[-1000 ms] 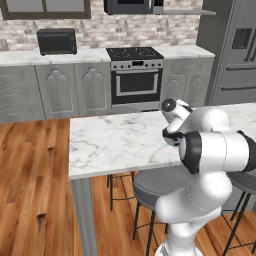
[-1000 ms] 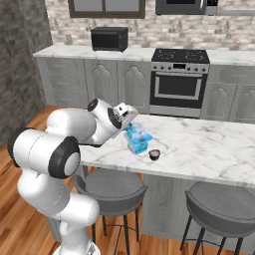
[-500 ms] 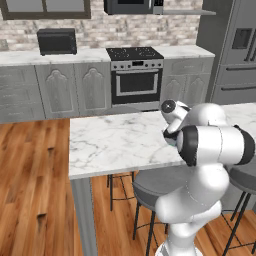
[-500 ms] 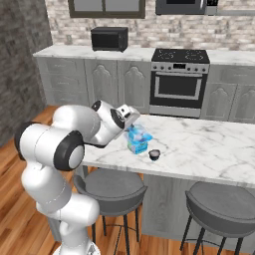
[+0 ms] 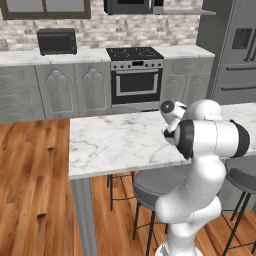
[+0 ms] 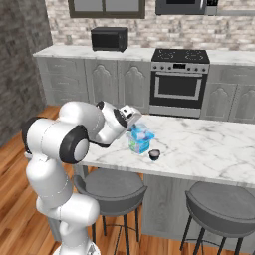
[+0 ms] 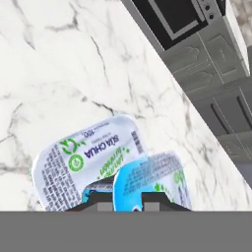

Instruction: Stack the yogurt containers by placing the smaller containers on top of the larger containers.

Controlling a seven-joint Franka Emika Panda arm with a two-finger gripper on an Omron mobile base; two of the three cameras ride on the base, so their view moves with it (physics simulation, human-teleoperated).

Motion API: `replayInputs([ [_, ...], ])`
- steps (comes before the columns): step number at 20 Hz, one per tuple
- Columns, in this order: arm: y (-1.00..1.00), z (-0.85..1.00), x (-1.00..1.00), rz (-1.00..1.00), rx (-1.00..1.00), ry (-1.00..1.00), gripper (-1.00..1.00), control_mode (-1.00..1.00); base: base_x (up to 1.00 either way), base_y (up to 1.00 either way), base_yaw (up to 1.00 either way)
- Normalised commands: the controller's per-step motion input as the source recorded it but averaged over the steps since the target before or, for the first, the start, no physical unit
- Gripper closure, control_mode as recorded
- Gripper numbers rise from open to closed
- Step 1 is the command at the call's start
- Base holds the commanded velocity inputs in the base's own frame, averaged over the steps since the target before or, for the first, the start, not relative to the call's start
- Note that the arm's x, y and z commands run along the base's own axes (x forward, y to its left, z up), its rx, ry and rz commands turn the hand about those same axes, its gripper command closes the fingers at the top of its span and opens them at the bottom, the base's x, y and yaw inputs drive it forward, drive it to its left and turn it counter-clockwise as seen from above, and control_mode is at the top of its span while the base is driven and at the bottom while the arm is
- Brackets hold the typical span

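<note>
The larger container, a pale tub with a green and white label, stands on the marble island counter. The smaller container, a light-blue tub, sits between my fingertips and overlaps the larger tub's near edge. My gripper is shut on the smaller container. In the right base view the gripper points down at the smaller container, which is directly over the larger container. Whether the two tubs touch I cannot tell.
A small dark round object lies on the counter just right of the tubs. Two grey stools stand under the island's near edge. The oven and cabinets line the far wall across a wooden floor.
The arm's elbow has swung slightly. The hand and the light-blue tub stay at almost the same spot over the labelled tub, and the grip is unchanged.
</note>
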Motion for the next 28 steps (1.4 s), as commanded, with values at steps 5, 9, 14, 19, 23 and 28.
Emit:
replayInputs([
  [5,0.0,-0.11,0.06,0.0,0.0,0.0,-1.0,-1.0,0.0,0.0,0.0],
  [9,-0.02,-0.01,0.0,0.0,0.0,0.0,-1.0,-1.0,0.0,0.0,0.0],
  [14,-0.11,0.05,-0.31,0.0,0.0,-0.01,-1.0,-1.0,0.0,0.0,0.0],
  [19,-0.05,0.33,-0.53,0.0,-0.01,-0.29,-1.0,-1.0,0.0,0.0,0.0],
  [23,0.0,0.29,-0.64,0.01,-0.07,-0.29,-1.0,-1.0,0.0,0.0,0.0],
  [28,-0.09,0.01,-0.87,0.0,0.0,-0.2,-1.0,-1.0,0.0,0.0,0.0],
])
